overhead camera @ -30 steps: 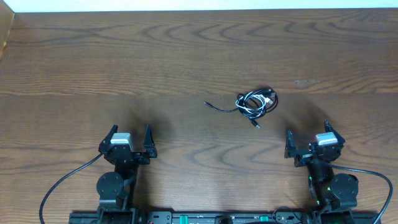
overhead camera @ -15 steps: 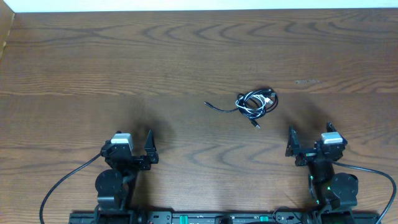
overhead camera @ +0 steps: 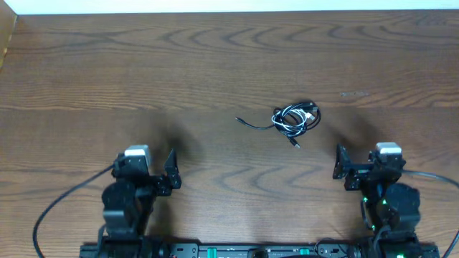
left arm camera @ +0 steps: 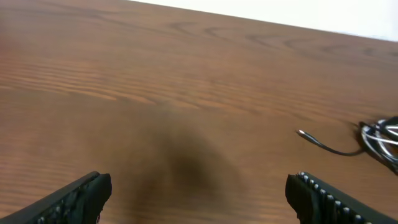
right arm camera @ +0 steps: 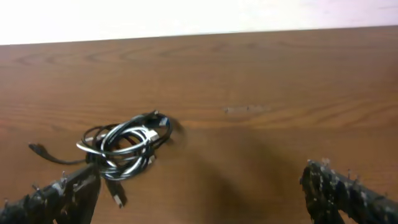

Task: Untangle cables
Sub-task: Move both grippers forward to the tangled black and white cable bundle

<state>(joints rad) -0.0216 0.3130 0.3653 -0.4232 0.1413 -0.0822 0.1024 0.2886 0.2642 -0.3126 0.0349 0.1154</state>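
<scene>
The cables (overhead camera: 295, 118) lie in one small tangled coil of black and white cords on the wooden table, right of centre. A black tail (overhead camera: 247, 122) trails out to the left, and a plug end (overhead camera: 296, 144) points toward the near side. My left gripper (overhead camera: 145, 166) is open and empty near the front left, far from the coil. My right gripper (overhead camera: 367, 161) is open and empty at the front right, a short way nearer than the coil. In the right wrist view the cables (right arm camera: 124, 146) sit ahead and left of the open gripper (right arm camera: 199, 180). The left wrist view shows the cables (left arm camera: 380, 137) at the right edge, beyond the open gripper (left arm camera: 199, 190).
The brown wooden table (overhead camera: 215, 64) stretches to a white wall strip at the far edge. Thick black arm cables (overhead camera: 64, 211) curl at the front corners near the arm bases. A faint pale scuff (overhead camera: 353, 94) marks the wood behind the coil.
Both arms shifted slightly: the left a little toward the near side, the right a little to the right. Both grippers stayed open. The coil has not moved.
</scene>
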